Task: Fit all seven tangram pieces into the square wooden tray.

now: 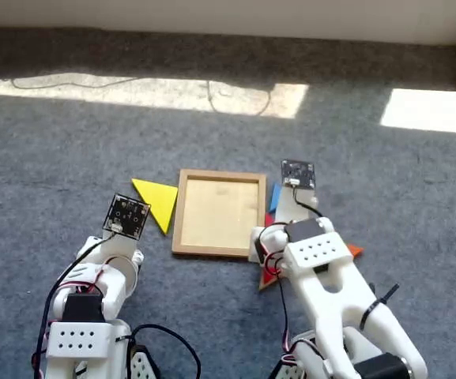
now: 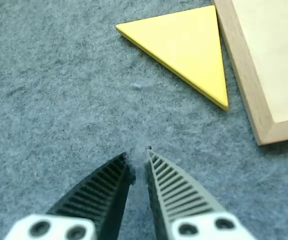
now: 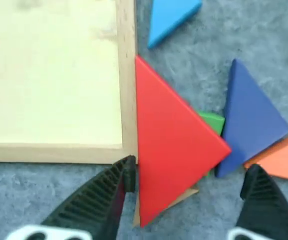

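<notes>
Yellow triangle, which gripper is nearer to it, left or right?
Left. The left gripper sits close to the yellow triangle, not touching; the right gripper straddles the red triangle beyond the wooden tray.

Open carpet (image 2: 59, 75) flanks the yellow triangle (image 2: 186, 50); the tray (image 3: 128, 75) abuts the red triangle (image 3: 168, 145), blocking that side.

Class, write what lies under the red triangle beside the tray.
A green piece and a tan piece peek out from under the red triangle; most of each is covered.
</notes>
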Controlling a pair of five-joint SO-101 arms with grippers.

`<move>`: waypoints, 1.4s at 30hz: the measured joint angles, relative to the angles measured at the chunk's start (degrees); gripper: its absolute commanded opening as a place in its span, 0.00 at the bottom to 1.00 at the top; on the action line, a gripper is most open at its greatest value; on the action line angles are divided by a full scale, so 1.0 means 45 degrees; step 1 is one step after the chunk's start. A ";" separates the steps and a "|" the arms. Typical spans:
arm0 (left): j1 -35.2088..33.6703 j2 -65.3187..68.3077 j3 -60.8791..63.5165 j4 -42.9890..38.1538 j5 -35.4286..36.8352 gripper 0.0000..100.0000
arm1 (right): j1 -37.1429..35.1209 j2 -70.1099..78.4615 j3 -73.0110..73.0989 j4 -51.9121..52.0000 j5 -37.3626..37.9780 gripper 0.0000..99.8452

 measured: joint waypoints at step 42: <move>0.0000 0.0000 0.0000 0.0000 0.0000 0.05 | 0.0469 0.1172 -0.0059 -0.0664 0.3556 0.33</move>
